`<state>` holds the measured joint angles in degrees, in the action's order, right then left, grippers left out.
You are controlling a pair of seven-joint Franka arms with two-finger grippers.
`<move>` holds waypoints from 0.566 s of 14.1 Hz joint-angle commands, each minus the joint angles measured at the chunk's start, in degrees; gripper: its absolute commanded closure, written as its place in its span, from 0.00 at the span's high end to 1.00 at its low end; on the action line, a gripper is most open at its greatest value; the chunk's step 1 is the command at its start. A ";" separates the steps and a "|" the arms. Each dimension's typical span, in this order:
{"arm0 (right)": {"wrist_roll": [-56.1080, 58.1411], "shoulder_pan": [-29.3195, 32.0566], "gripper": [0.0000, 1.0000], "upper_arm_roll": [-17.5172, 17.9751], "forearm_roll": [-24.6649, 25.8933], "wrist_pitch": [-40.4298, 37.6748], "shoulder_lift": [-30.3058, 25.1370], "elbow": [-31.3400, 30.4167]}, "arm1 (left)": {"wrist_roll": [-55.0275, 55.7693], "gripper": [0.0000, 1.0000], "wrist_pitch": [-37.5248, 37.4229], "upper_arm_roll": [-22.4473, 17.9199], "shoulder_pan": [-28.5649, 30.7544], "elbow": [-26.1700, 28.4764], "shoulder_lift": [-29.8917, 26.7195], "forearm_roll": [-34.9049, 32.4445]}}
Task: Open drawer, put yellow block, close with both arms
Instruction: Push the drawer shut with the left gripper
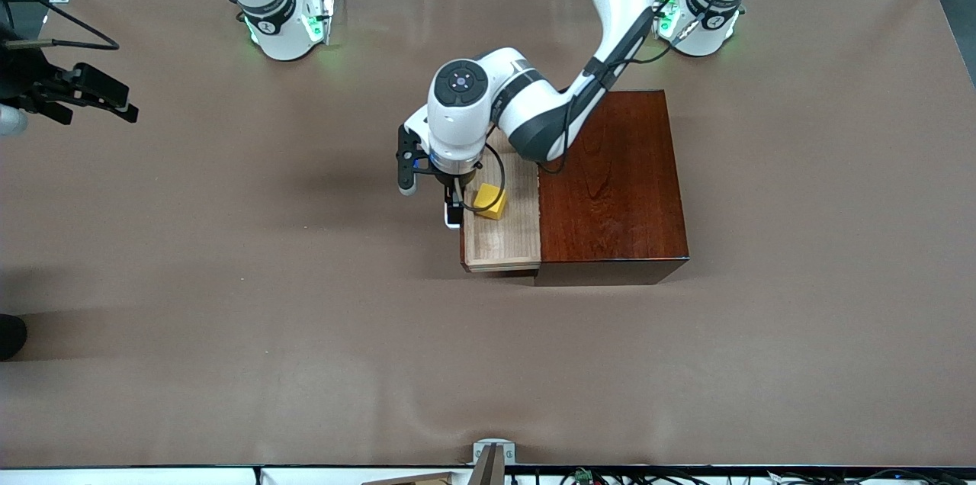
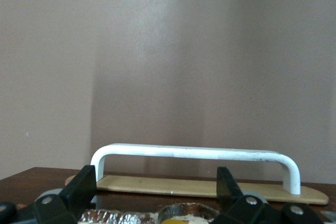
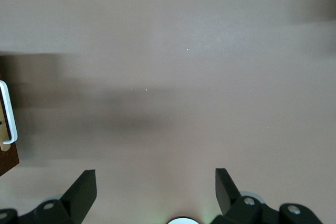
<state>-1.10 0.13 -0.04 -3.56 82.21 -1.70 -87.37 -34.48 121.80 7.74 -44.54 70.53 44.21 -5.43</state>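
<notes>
The dark reddish-brown box [image 1: 618, 180] stands mid-table. Its pale wood drawer [image 1: 503, 241] is pulled out toward the right arm's end. The yellow block [image 1: 490, 200] lies in the drawer. My left gripper [image 1: 454, 204] is over the drawer's front edge, beside the block, open and empty. In the left wrist view the white handle [image 2: 194, 152] runs just past my open left gripper [image 2: 156, 184]. My right gripper [image 1: 91, 107] waits in the air over the right arm's end of the table; in its wrist view it [image 3: 156, 182] is open and empty.
The brown table mat [image 1: 305, 332] spreads round the box. The handle's end [image 3: 8, 114] shows at the edge of the right wrist view. The arm bases [image 1: 286, 24] stand along the table's edge farthest from the front camera.
</notes>
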 commanded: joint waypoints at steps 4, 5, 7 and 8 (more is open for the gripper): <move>0.22 0.58 1.00 0.83 2.31 -0.21 -0.06 0.71 | 2.05 1.00 -13.78 -6.42 -3.54 0.66 -0.62 -1.52; 0.14 0.58 1.00 0.83 2.67 -0.29 -0.06 0.71 | 2.05 1.00 -14.39 -6.42 -3.62 0.66 -0.71 -1.52; 0.14 0.58 1.00 0.83 2.85 -0.03 0.03 0.71 | 1.78 1.00 -15.71 -6.51 -3.62 0.66 -1.23 -1.60; 0.05 0.66 1.00 0.83 2.76 0.75 0.03 0.71 | 0.91 1.00 -17.11 -6.59 -3.54 0.66 -1.24 -1.69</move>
<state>-1.05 0.18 0.15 -1.67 82.54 -1.68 -87.31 -34.87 114.03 2.64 -48.30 67.46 44.79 -5.58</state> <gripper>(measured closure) 0.000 0.000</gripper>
